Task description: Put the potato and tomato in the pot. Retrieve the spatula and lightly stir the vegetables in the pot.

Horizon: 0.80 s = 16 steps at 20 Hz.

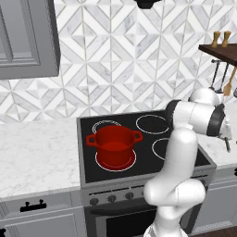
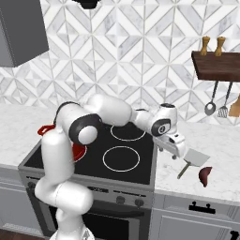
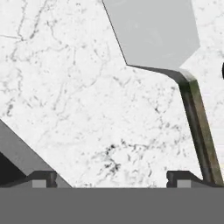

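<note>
Arm reached right, past the stove [image 2: 93, 159], with the gripper [image 2: 174, 151] low over the marble bench [image 2: 220, 145] just right of the cooktop edge. Spatula [image 2: 193, 160] lay flat on the bench right beside the gripper, pale grey blade [image 3: 151, 33] away from the hand, dark handle [image 3: 199, 127] running back toward it. In the hand view the fingertips [image 3: 43, 178] stood wide apart with nothing between them; the handle passed just by the right tip, contact unclear. Gripper was open and held nothing. A dark red rounded item [image 2: 205, 175] sat on the bench near the spatula, too small to identify. Red pot [image 1: 114, 146] stood on the front left burner, well apart from the gripper; its contents could not be seen. A wall shelf [image 2: 218, 65] at the right carried two wooden shakers [image 2: 212, 46], with a ladle [image 2: 210, 108] and other utensils hanging below.
</note>
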{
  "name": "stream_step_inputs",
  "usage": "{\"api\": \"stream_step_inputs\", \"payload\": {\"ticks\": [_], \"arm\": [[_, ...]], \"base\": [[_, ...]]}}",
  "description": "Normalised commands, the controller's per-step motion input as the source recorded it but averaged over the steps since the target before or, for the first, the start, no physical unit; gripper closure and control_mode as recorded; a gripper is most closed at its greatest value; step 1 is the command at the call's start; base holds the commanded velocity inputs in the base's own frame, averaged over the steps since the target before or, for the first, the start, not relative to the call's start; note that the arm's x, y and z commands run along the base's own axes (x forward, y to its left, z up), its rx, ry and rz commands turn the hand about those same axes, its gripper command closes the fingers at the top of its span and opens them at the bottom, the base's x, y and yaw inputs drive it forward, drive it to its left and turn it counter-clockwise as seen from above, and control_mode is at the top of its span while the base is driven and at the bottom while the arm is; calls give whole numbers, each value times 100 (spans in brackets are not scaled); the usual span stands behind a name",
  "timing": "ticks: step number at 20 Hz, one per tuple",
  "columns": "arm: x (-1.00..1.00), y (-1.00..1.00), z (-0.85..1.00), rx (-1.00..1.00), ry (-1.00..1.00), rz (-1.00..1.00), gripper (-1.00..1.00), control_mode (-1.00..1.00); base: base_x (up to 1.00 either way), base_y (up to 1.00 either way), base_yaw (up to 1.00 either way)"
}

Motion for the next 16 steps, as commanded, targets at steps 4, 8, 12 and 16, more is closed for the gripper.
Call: {"api": "stream_step_inputs", "payload": {"ticks": [4, 8, 12, 16], "arm": [[-25, -91, 2, 10, 0, 20, -100, -100], [-26, -69, 0, 7, 0, 14, -100, -100], [-26, -25, 0, 3, -2, 7, -100, -100], [-16, -36, -14, 0, -2, 1, -100, -100]], "base": [[0, 0, 0], [0, 0, 0], [0, 0, 0], [0, 0, 0]]}}
